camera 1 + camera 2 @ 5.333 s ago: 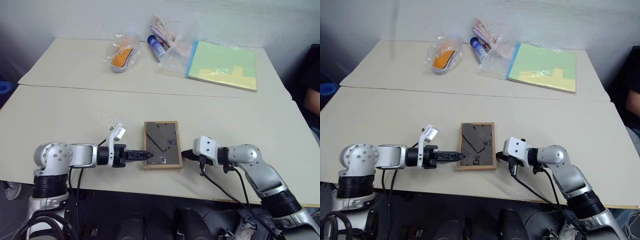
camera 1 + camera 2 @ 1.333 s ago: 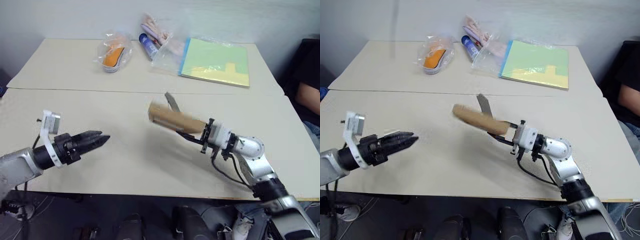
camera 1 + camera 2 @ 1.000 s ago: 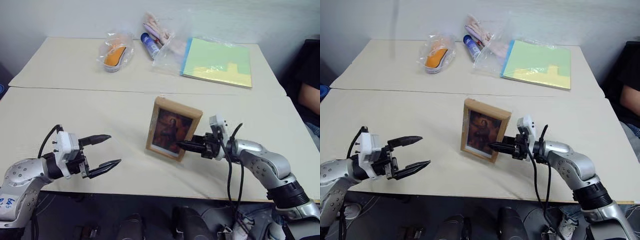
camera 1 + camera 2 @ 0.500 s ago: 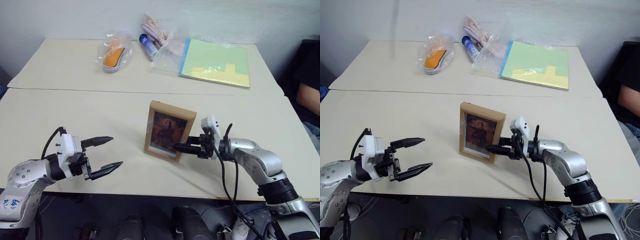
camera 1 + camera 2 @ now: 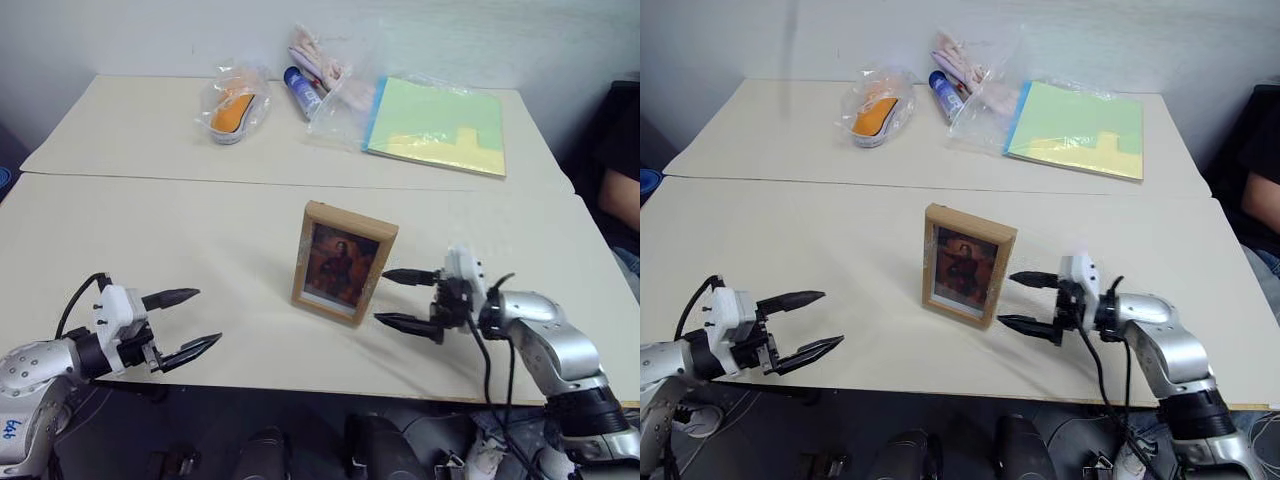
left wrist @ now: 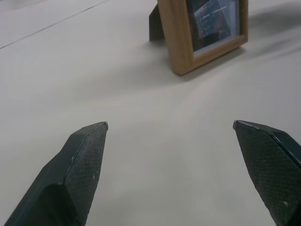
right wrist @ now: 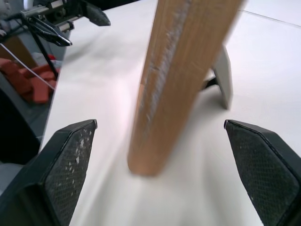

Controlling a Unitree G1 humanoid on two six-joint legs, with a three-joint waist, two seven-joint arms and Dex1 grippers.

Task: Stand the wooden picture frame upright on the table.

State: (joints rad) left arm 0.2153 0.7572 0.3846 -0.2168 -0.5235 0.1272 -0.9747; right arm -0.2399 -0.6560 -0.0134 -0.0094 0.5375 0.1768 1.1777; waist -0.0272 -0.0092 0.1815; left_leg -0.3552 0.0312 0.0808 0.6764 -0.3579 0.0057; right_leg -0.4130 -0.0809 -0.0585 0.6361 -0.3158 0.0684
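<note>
Standing near the middle of the table on its fold-out stand, the wooden picture frame looked light, stiff and easily tipped, best pinched by its side rails. The right gripper hung spread just right of it, not touching; the left gripper gaped at lower left, well apart.

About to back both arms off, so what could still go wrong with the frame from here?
The right claw is open but sits close beside the wooden picture frame; a sideways swing on retreat could clip its edge and tip it. The frame leans on one narrow fold-out stand, so a bump to the table might topple it.
</note>
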